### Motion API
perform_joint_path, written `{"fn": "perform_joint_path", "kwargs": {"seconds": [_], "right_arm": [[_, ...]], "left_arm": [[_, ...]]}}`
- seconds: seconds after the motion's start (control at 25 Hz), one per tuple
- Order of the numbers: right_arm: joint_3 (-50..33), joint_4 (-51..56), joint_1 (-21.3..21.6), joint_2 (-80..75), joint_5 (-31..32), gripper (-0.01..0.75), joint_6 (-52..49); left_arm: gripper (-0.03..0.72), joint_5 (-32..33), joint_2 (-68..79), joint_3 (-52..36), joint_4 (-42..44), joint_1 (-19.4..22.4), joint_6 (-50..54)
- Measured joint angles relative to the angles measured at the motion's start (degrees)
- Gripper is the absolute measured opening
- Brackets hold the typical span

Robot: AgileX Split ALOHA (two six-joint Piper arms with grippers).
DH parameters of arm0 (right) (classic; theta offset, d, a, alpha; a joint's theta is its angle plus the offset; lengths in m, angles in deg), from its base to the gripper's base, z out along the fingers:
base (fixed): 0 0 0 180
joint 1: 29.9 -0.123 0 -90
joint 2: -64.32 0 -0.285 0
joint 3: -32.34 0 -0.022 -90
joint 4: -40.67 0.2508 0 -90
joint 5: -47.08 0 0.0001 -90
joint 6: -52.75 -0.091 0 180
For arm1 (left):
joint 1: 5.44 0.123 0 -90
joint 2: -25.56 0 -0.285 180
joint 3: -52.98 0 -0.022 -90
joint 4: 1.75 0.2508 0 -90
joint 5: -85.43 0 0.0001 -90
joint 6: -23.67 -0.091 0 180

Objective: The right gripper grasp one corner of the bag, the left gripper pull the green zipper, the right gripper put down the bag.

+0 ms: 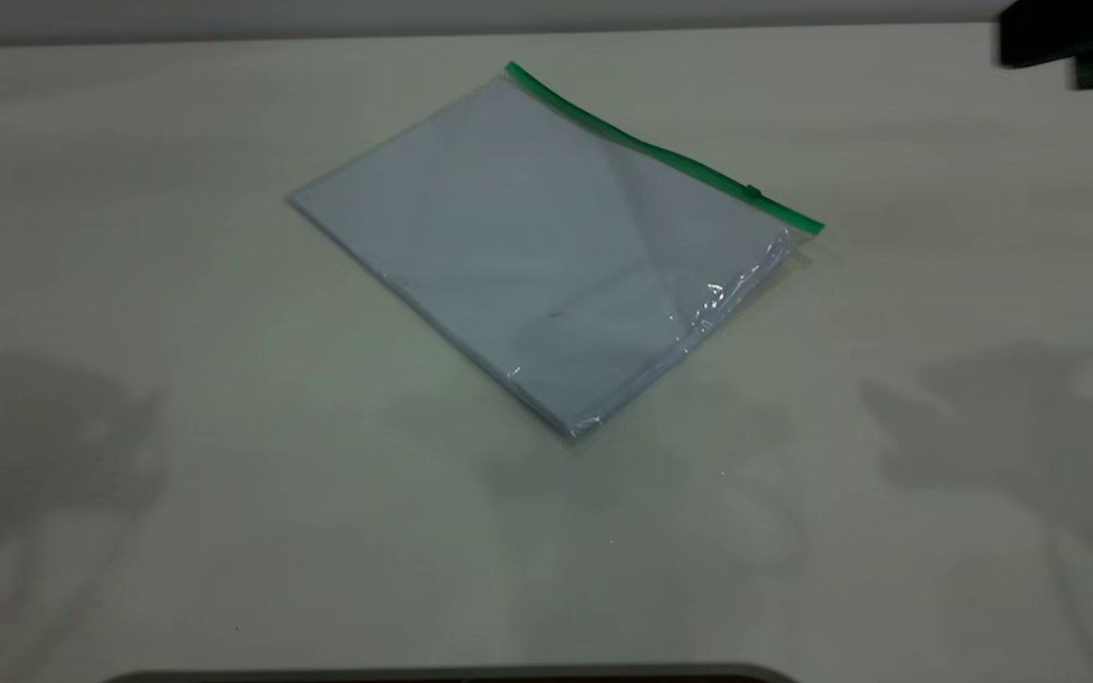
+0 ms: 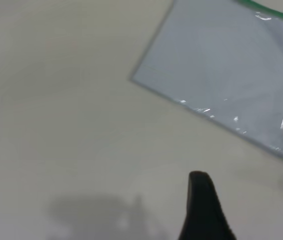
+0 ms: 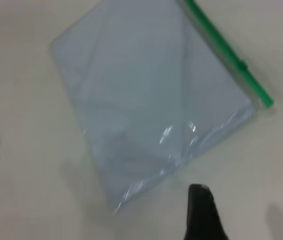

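The bag (image 1: 546, 247) lies flat on the table, a clear pouch holding pale bluish sheets. The green zipper (image 1: 660, 152) runs along its far long edge, with the slider tab (image 1: 752, 191) near the right end. Only the right gripper shows in the exterior view; the grippers' shadows fall on the table at front left and front right. In the left wrist view the left gripper (image 2: 201, 200) hovers over bare table, short of the bag (image 2: 226, 65). In the right wrist view the right gripper (image 3: 201, 210) hovers just off the bag's (image 3: 146, 95) near corner, with the zipper (image 3: 226, 50) on the far side.
The table (image 1: 129, 285) is pale and bare around the bag. The black right gripper shows at the top right of the exterior view. A dark rounded edge (image 1: 452, 675) runs along the front.
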Motion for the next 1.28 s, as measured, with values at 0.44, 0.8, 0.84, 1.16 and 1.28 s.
{"fn": "perform_joint_path", "kwargs": {"seconds": [0.44, 0.8, 0.84, 1.16, 1.28], "right_arm": [[22.51, 8.92, 0.00, -35.02, 6.46, 0.518, 12.99], [35.67, -4.50, 1.24, -46.02, 6.11, 0.508, 7.80], [36.84, -5.32, 1.26, -47.34, 7.07, 0.506, 7.41], [41.89, -5.21, 1.10, -55.11, 16.27, 0.505, 5.07], [42.40, -1.68, -0.21, -55.77, 17.57, 0.493, 5.58]], "left_arm": [[0.536, -0.86, 9.14, 2.60, -15.33, 0.00, -15.02], [0.536, -0.86, 9.14, 2.83, -15.66, 0.00, -15.66], [0.536, -0.93, 9.14, 2.83, -15.66, 0.00, -15.71], [0.538, -0.97, 9.14, 2.83, -15.71, 0.00, -15.82], [0.538, -0.97, 9.14, 2.83, -15.71, 0.00, -15.87]]}}
